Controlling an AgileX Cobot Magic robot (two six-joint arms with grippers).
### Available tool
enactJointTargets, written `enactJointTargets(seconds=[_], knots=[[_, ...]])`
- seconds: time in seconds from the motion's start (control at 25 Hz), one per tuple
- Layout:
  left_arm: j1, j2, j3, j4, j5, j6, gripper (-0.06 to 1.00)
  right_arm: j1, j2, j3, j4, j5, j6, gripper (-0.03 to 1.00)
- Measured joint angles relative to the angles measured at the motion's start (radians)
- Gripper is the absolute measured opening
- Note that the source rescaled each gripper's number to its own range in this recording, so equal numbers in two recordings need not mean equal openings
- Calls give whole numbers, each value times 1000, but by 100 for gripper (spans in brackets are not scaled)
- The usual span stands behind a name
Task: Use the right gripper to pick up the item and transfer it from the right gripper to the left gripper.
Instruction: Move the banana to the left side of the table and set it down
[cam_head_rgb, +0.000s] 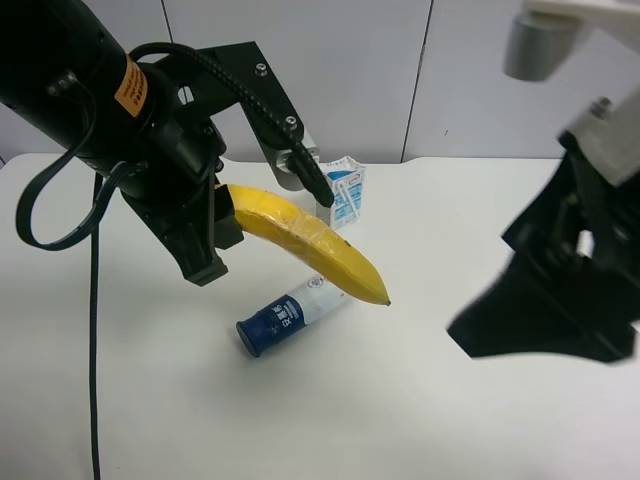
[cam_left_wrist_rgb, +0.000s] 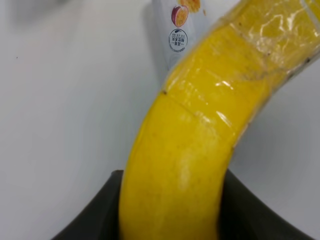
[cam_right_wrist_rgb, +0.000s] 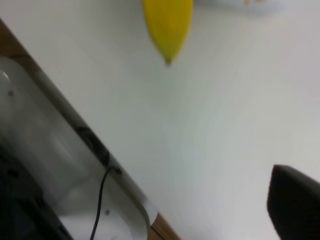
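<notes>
The handover looks complete: the black left gripper's (cam_head_rgb: 262, 225) fingers clamp the curved yellow banana (cam_head_rgb: 305, 245) above the white desk (cam_head_rgb: 400, 420), while the black right gripper's (cam_head_rgb: 540, 320) fingers stand apart, empty.

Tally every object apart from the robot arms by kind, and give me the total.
Banana: 1
Bottle: 1
Drink carton: 1
Total: 3
</notes>
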Motion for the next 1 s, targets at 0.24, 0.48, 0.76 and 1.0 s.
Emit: enactJointTargets(seconds=[0.24, 0.48, 0.76, 1.0], knots=[[0, 0, 0, -21, 2, 0, 2, 0, -297, 204, -5, 7, 40, 100], [0, 0, 0, -23, 2, -1, 2, 1, -615, 357, -40, -16, 87, 100], [0, 0, 0, -24, 3, -2, 2, 1, -845, 418, -186, -87, 203, 100], [0, 0, 0, -24, 3, -2, 2, 3, -866, 446, -231, -134, 237, 100]])
